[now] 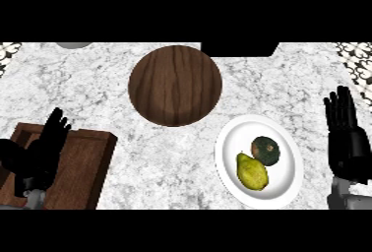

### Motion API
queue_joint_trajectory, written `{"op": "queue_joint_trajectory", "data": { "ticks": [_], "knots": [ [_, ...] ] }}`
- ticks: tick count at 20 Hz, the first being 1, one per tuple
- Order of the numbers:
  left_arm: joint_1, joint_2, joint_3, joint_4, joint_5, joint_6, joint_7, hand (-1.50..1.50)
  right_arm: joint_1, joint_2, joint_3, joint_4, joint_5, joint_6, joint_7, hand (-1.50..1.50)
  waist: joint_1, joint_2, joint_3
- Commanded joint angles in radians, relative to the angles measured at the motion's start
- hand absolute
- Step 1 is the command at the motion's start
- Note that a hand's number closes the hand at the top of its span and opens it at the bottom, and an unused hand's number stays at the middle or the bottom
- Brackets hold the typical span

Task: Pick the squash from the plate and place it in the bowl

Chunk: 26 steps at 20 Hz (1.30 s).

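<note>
A white plate (232, 147) lies on the marble counter right of centre. On it sit a dark green round squash (266, 150) and, just below and to its left, a yellow-green pear (252, 172). A wooden bowl (175, 84) stands behind the plate, up and to the left. My right hand (345, 138) is open, fingers straight up, to the right of the plate and apart from it. My left hand (44, 147) is open at the far left, fingers up, over a wooden board.
A brown wooden board (80, 167) with a raised edge lies at the lower left under my left hand. A grey round object (73, 45) peeks in at the top left. A dark block (240, 48) sits at the counter's back edge.
</note>
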Motion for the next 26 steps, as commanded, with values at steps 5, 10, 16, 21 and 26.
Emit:
{"op": "queue_joint_trajectory", "data": {
  "ticks": [5,10,16,21,26],
  "knots": [
    [-0.1,-0.092,-0.115,-0.071,0.02,-0.157,-0.05,0.0,0.004,-0.236,0.104,-0.053,0.07,0.302,-0.086,1.5,-0.002,-0.029,0.018],
    [-0.128,-0.15,-0.146,-0.034,0.067,-0.271,-0.063,0.0,0.153,-0.141,0.03,0.021,0.198,0.062,-0.203,-1.5,0.006,-0.026,0.02],
    [-0.17,-0.182,-0.159,-0.045,0.039,-0.22,-0.004,0.0,0.217,-0.268,0.213,-0.134,0.397,0.174,-0.289,-1.5,0.003,-0.029,0.019],
    [-0.129,-0.177,-0.155,-0.031,0.015,-0.228,-0.058,0.0,0.284,-0.397,0.204,-0.301,0.658,0.099,-0.003,-1.5,-0.011,-0.035,0.015],
    [-0.138,-0.171,-0.14,-0.005,0.038,-0.287,-0.066,0.0,0.195,-0.441,0.26,-0.455,0.732,0.313,0.426,-1.5,0.016,-0.028,0.014]
  ]
}}
